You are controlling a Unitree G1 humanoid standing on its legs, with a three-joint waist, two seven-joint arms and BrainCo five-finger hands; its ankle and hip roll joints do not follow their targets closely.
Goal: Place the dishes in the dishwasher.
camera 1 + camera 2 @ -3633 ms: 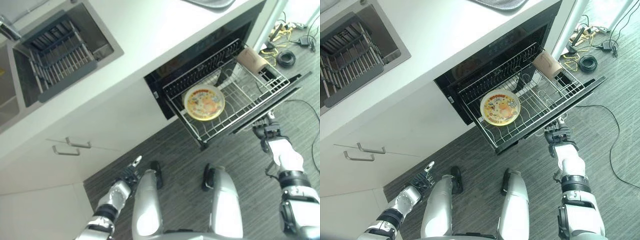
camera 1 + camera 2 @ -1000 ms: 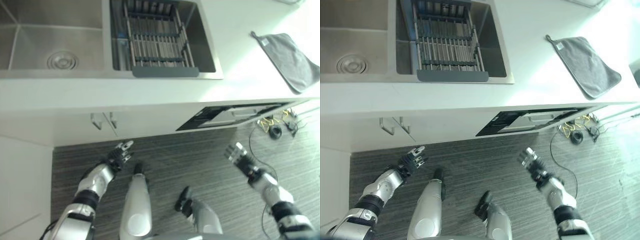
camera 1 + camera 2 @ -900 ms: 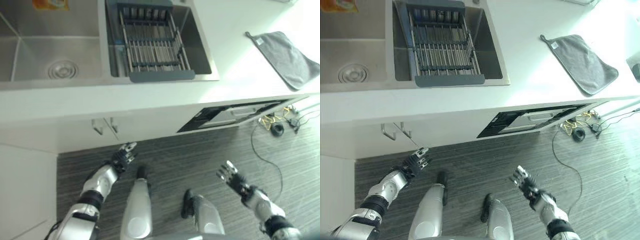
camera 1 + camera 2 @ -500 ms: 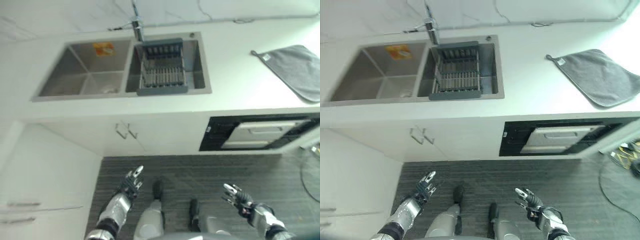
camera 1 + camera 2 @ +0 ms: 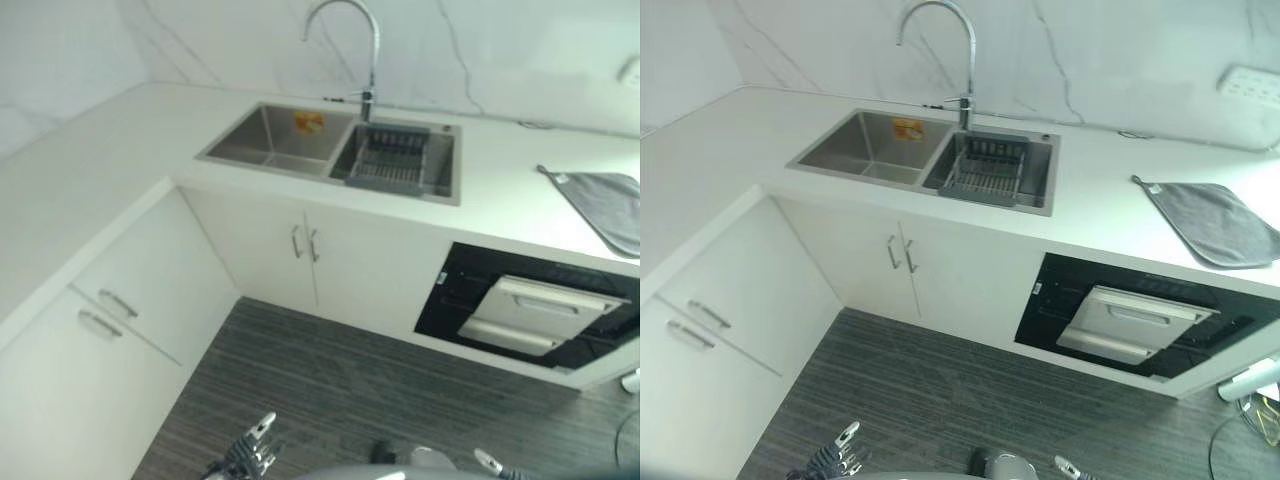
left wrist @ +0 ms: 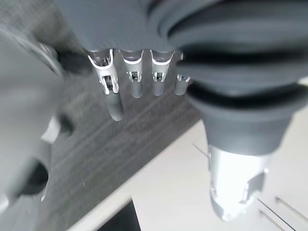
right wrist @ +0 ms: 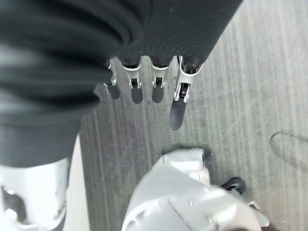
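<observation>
The dishwasher point(image 5: 540, 315) sits under the counter at the right, its pale front panel tilted slightly out of the black opening. I see no dishes. My left hand point(image 5: 250, 455) shows low at the bottom edge over the dark floor, far from the dishwasher. In its wrist view the left hand point(image 6: 137, 84) has straight fingers and holds nothing. One fingertip of my right hand point(image 5: 485, 462) peeks in at the bottom edge. In the right wrist view the right hand point(image 7: 159, 86) hangs open over the floor, empty.
A double sink point(image 5: 270, 140) with a tall faucet point(image 5: 365, 40) is set in the white counter, with a grey rack point(image 5: 390, 160) in its right basin. A grey cloth point(image 5: 610, 205) lies on the counter above the dishwasher. White cabinets point(image 5: 305, 243) and corner drawers point(image 5: 105, 310) border the striped floor point(image 5: 330, 390).
The camera has tilted up, so the whole kitchen front now shows. The rack with the plate, pulled out 3.6 s ago, is inside. Both hands now show at the bottom edge.
</observation>
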